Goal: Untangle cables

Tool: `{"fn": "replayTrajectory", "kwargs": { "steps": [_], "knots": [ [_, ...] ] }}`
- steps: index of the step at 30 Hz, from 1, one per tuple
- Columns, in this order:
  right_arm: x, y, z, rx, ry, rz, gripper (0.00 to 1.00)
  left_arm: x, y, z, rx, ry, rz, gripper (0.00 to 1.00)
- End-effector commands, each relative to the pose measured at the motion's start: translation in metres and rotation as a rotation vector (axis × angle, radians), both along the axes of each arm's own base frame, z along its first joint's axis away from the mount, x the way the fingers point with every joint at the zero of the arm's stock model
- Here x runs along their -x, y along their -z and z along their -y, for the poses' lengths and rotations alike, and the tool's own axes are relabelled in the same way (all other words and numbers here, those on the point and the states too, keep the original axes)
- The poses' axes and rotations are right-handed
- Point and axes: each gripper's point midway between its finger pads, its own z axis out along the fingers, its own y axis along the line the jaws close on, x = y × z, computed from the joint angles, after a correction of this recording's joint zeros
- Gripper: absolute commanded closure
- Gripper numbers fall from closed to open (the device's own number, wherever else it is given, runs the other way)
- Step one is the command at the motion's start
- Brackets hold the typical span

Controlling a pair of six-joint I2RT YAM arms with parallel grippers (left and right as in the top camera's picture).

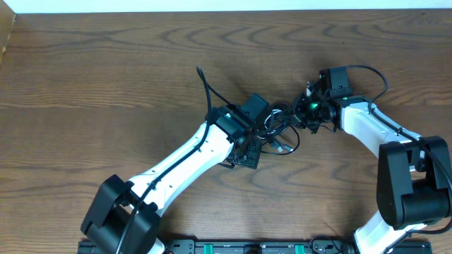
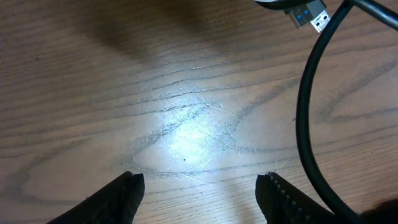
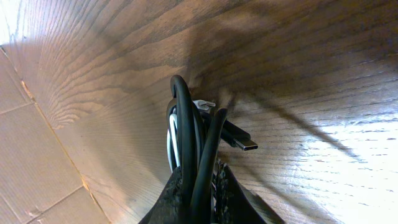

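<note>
Left gripper open over bare wood, right gripper clamped on the cables.

Nearest to the bases, the left gripper hovers with its jaws apart and only the table between them. A black cord curves past at its 3 o'clock and a blue-tongued plug lies at 1 o'clock, both outside the jaws. I judge it stands free so that it can choose one strand. Farther, seen from overhead, the tangle lies at 3 o'clock of this gripper, mid-table. Farthest, at 1 o'clock of the tangle, the right gripper is closed on a bunch of black cords and one white cord, with a flat metal plug sticking out. Probably it anchors the bundle, so that a pull separates one strand and does not drag everything.
</note>
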Motion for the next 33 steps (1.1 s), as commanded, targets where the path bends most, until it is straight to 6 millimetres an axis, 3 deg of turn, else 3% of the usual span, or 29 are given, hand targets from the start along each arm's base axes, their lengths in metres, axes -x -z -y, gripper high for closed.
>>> {"fn": "replayTrajectory", "kwargs": {
  "steps": [1, 7, 14, 21, 27, 33],
  "knots": [
    [0.001, 0.004, 0.002, 0.016, -0.006, 0.002, 0.99, -0.003, -0.004, 0.003, 0.013, -0.046, -0.001, 0.37],
    [0.001, 0.004, 0.002, 0.016, -0.006, 0.002, 0.99, -0.01, -0.005, 0.012, 0.057, -0.183, 0.006, 0.36],
    [0.001, 0.004, 0.003, 0.02, -0.005, 0.003, 0.99, -0.014, -0.013, 0.04, 0.201, -0.27, -0.034, 0.36],
    [0.001, 0.005, 0.003, 0.023, -0.003, 0.003, 0.99, -0.027, -0.019, 0.053, 0.272, -0.366, -0.016, 0.36],
    [0.001, 0.005, 0.003, 0.023, -0.003, 0.003, 0.99, -0.027, -0.02, 0.053, 0.279, -0.445, -0.039, 0.36],
    [0.001, 0.005, 0.003, 0.023, -0.003, 0.003, 0.99, -0.013, -0.019, 0.064, 0.276, -0.41, -0.056, 0.37]
  ]
}}
